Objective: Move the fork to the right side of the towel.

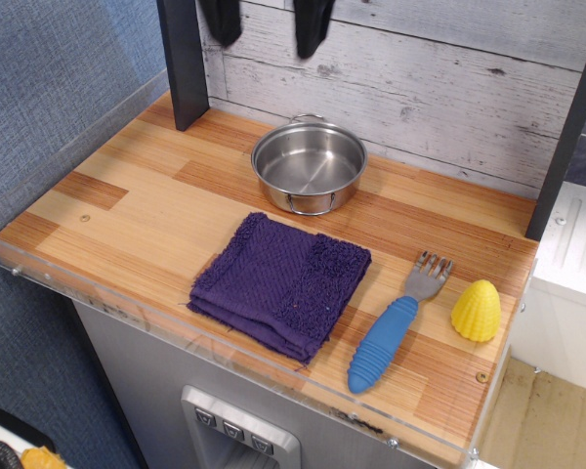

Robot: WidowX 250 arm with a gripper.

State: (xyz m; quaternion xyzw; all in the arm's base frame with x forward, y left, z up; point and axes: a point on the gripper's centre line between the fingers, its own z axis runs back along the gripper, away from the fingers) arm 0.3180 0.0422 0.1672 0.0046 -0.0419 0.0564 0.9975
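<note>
Right of towel [279, 283]: fork [392, 324]; end effector [267, 21] spread, empty, far above.

fork [396, 323] just right of towel [280, 282], pot [309, 166] behind

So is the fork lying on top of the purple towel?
No, the fork lies on the bare wooden counter, to the right of the towel and next to a yellow toy.

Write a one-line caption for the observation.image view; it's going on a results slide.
Fork lies right of the purple towel on the wooden counter, with the open gripper raised at the top edge.
</note>
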